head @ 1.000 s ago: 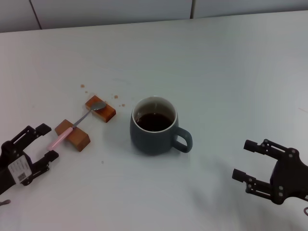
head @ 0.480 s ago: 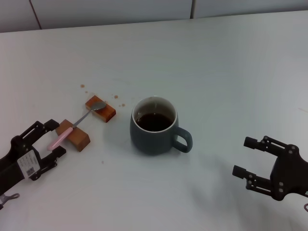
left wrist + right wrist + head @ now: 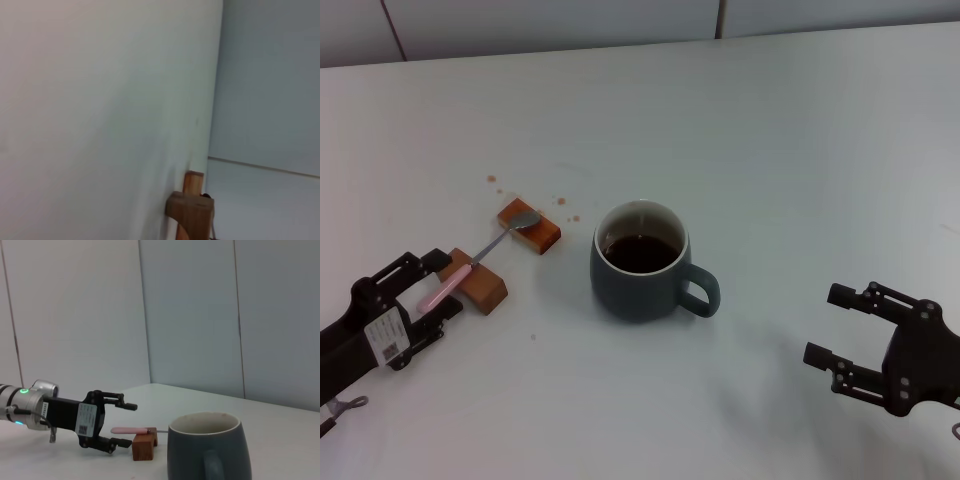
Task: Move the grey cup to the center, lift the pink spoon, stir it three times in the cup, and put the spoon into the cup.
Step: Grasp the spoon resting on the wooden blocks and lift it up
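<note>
A: Our left gripper [image 3: 432,287] has its fingers spread wide on either side of the pink handle tip, released, nothing clamped. One finger [image 3: 121,405] shows above the handle in the right wrist view and one below.

B: And the pink spoon [image 3: 470,268] itself?

A: It bridges the two brown blocks [image 3: 483,288], bowl on the far block at ten o'clock from the cup, handle pointing toward our left gripper at eight.

B: Our right gripper [image 3: 840,333]?

A: Fingers apart as well, empty, hanging at four o'clock from the grey cup [image 3: 642,262], well clear of its handle.

B: So where do we stand?

A: The cup sits about mid-table with dark liquid inside, so we judge that step done. Gripping, lifting, three stirs and dropping the spoon in are all left.
</note>
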